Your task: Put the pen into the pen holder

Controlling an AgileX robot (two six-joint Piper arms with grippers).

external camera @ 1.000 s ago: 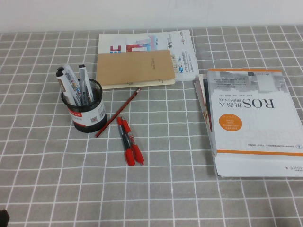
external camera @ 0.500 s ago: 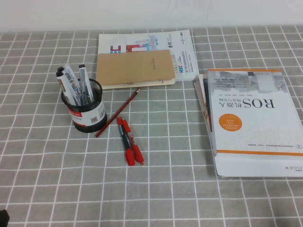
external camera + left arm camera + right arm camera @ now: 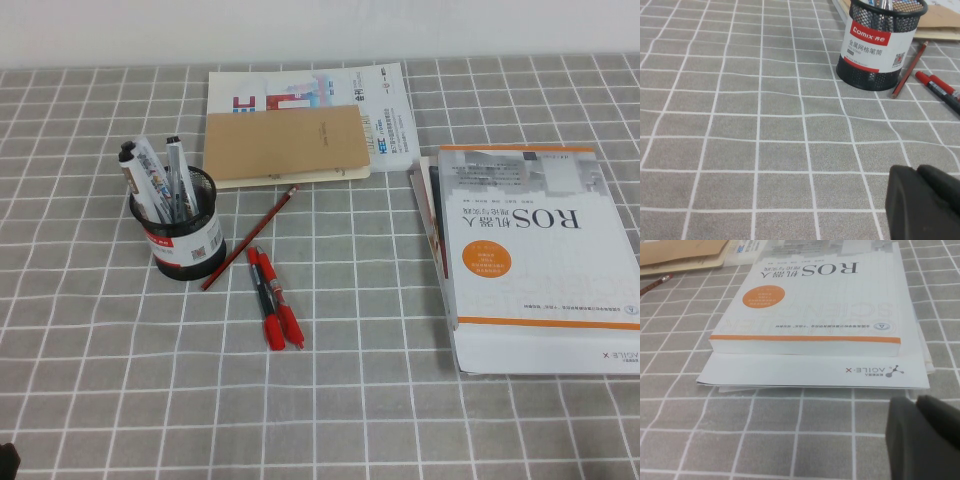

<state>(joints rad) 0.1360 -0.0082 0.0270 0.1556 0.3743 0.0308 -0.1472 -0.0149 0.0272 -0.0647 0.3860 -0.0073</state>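
Both grippers are parked low at the table's near edge. From above, the fat white marker with black cap [image 3: 140, 172] is seen standing inside the round black wire-mesh pen holder [image 3: 188, 243]. At the left wrist, the left gripper [image 3: 922, 205] appears clenched, though only partly visible. At the right wrist, the right gripper [image 3: 922, 437] is clenched, empty.

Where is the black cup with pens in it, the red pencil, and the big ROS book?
pen holder [image 3: 185, 240], high view, on its label band.
red pencil [image 3: 250, 237], high view, middle of its shaft.
ROS book [image 3: 530, 240], high view, middle of its cover.
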